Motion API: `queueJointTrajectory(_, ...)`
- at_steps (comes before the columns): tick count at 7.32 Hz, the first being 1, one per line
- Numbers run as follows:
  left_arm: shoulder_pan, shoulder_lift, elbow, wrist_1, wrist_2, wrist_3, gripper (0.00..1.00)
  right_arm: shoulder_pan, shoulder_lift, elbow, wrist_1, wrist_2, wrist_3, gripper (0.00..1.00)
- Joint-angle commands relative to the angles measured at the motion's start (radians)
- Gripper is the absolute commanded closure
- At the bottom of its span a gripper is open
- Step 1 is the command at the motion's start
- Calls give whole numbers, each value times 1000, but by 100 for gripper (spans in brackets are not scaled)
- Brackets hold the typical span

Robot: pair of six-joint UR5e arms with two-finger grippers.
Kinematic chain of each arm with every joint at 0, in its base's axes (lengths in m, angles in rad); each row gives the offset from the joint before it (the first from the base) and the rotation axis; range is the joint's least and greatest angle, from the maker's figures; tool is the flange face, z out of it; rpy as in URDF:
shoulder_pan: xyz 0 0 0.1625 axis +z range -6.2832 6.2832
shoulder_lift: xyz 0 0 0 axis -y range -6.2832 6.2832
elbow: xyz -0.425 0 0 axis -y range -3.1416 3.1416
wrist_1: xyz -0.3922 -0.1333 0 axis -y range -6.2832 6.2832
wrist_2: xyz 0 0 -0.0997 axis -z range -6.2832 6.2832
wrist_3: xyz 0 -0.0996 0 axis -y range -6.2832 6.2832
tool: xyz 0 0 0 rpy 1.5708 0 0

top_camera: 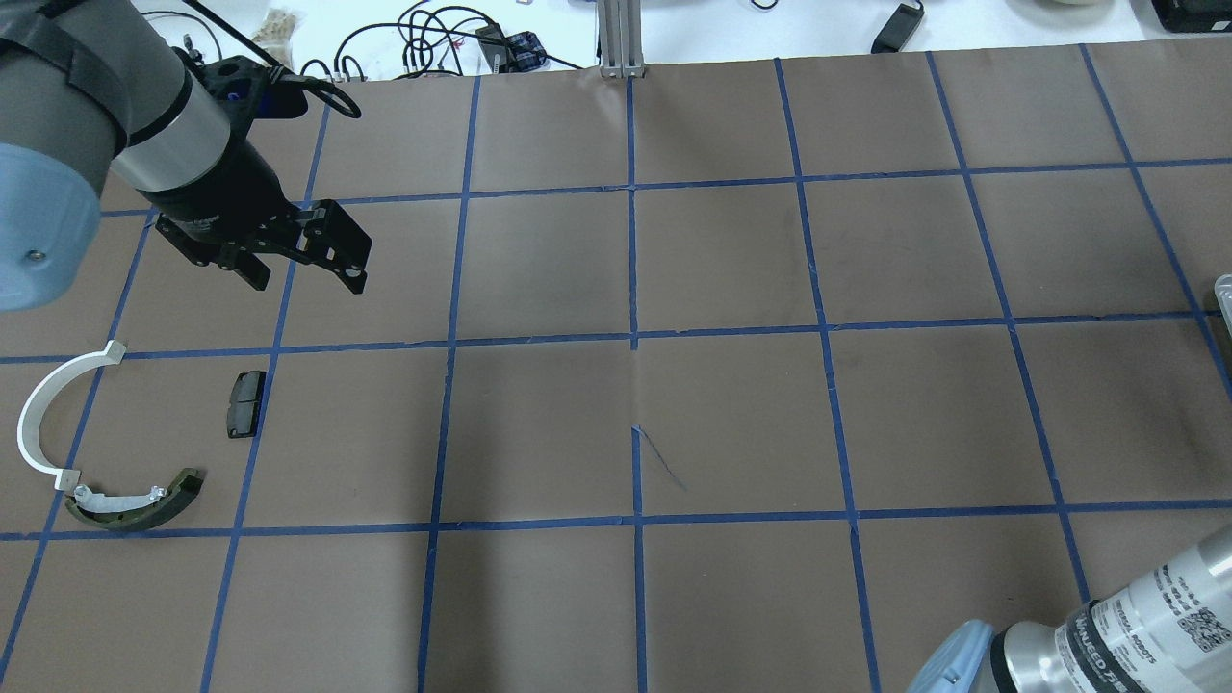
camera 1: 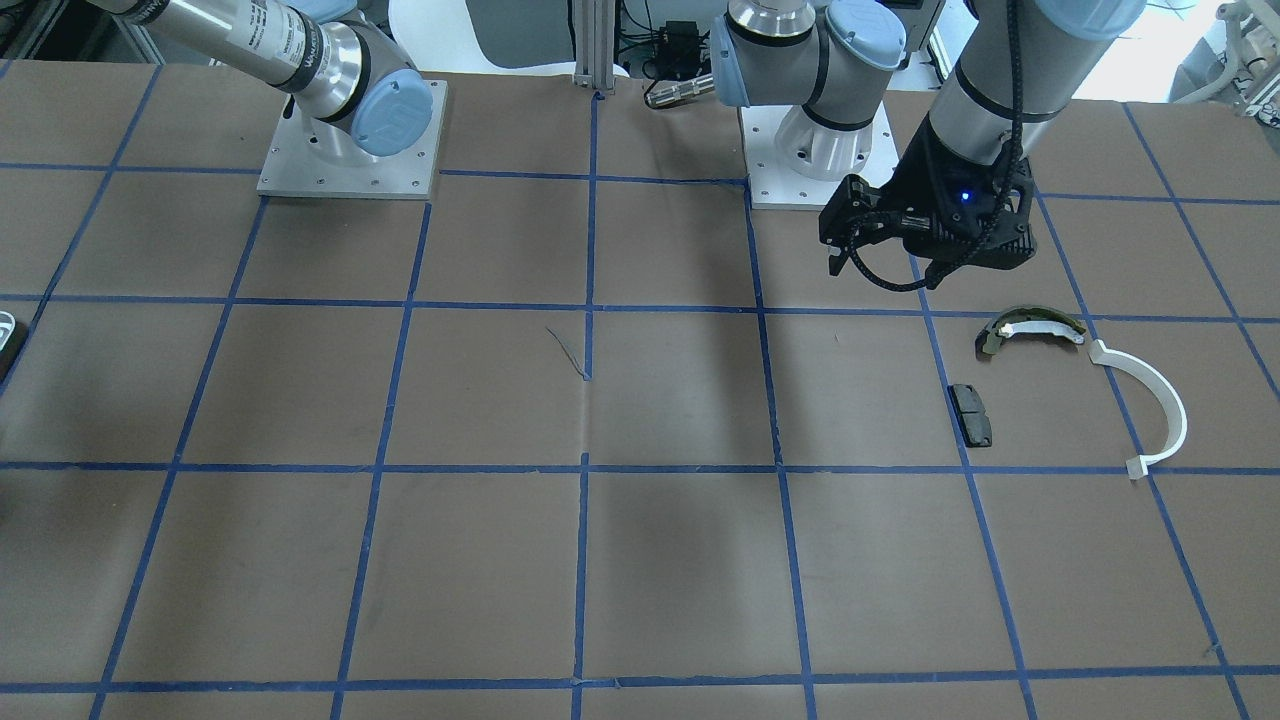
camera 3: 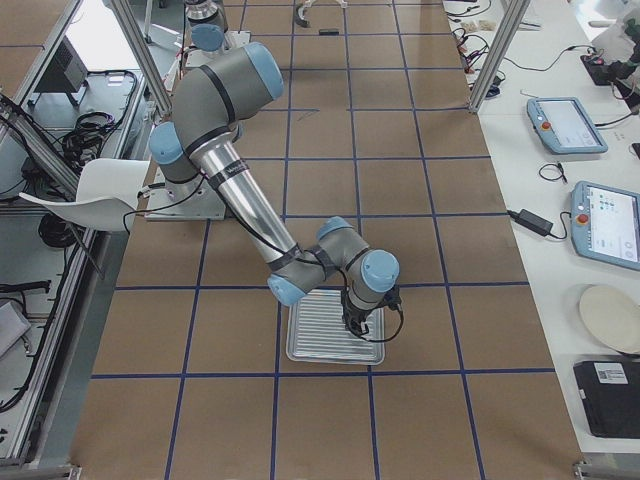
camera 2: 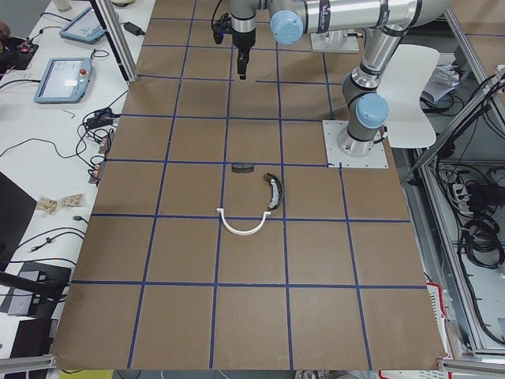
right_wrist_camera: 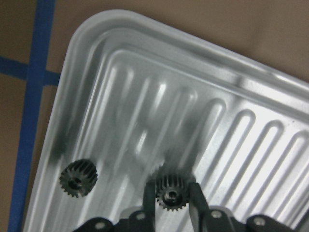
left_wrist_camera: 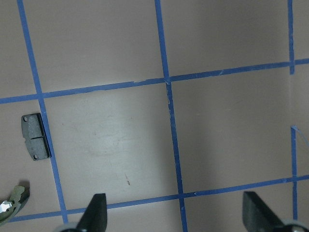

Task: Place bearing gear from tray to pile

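While the left gripper hangs with jaws wide apart near the pile (white curved plastic arc, olive-dark curved brake shoe, small black rectangular pad), the right gripper is down in the ribbed silver metal tray at the other end of the brown tabletop. Fingers press both flanks of a small dark toothed bearing gear, seemingly clamped. Gear lies flat, bore up, near the tray's middle; second dark toothed gear apart to one side. Rim all round, so straight up looks the free way out; pile well apart
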Motion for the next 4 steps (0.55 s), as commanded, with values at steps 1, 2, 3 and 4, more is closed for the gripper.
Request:
queueJointTrajectory(1, 0, -1, -1, 9, 2, -1, 0, 3, -22, -9, 36, -8, 73, 100)
queueJointTrajectory(2, 2, -4, -1, 9, 1, -1, 0, 24, -88, -4, 71, 4, 120, 100)
queueJointTrajectory(3, 2, -10, -4, 9, 2, -1, 0, 96, -158, -3, 162, 6, 207, 100)
queueJointTrajectory(4, 0, -7, -3, 9, 1, -1, 0, 188, -208, 3, 238, 6, 333, 100)
